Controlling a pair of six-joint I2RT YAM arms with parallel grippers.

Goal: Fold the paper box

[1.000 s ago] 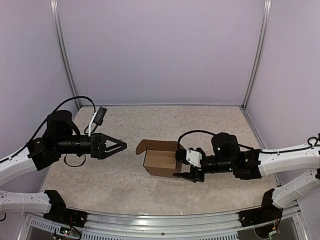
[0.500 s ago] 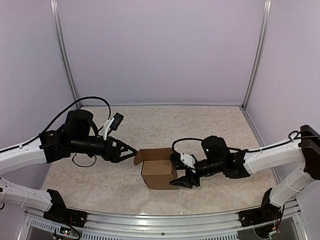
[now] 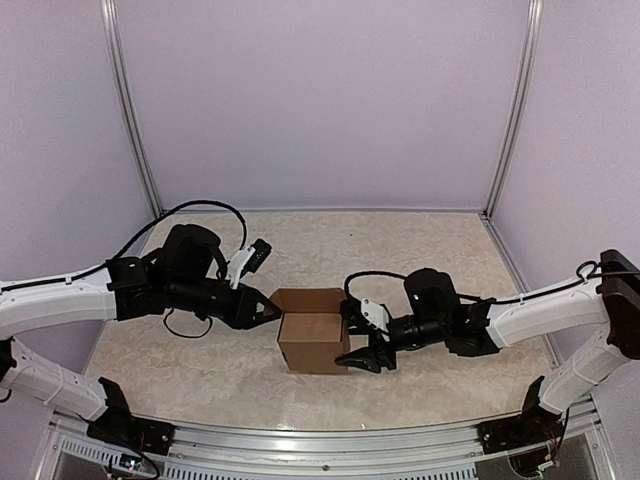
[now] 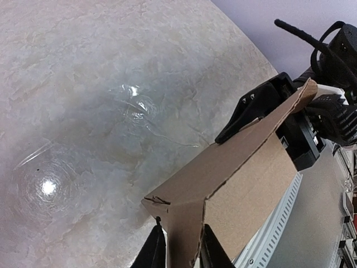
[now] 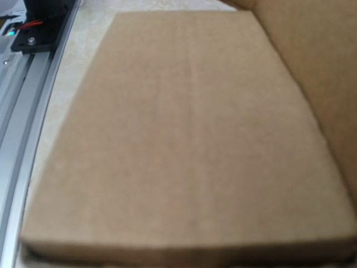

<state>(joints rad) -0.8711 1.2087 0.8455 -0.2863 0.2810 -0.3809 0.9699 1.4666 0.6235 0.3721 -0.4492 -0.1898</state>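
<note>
The left end effector [image 3: 268,312] has swung in from well out on its own side, and its tips now meet the near corner of the paper box [image 3: 312,342]. In its wrist view the fingers [image 4: 207,245] are drawn narrow, with a corner flap of cardboard running down between them. It looks like a light pinch on that flap rather than a bare push.

The box is held up off the bench [image 3: 420,250] directly ahead of those tips, caught between the two end effectors. It has moved a little toward the arm bases over the last second. The rounded flap that stood open on the side facing the left end effector no longer sticks out, and the top reads flatter and squarer. This suggests the flap is being turned inward, so the closing of the top is under way but not finished.

The right end effector [image 3: 350,342] is hard against the opposite wall. From overhead its fingers look spread across that wall, one high and one low. Its own camera shows only blurred cardboard and no fingers, but it clamps the wall and braces it against the push coming from the left
</note>
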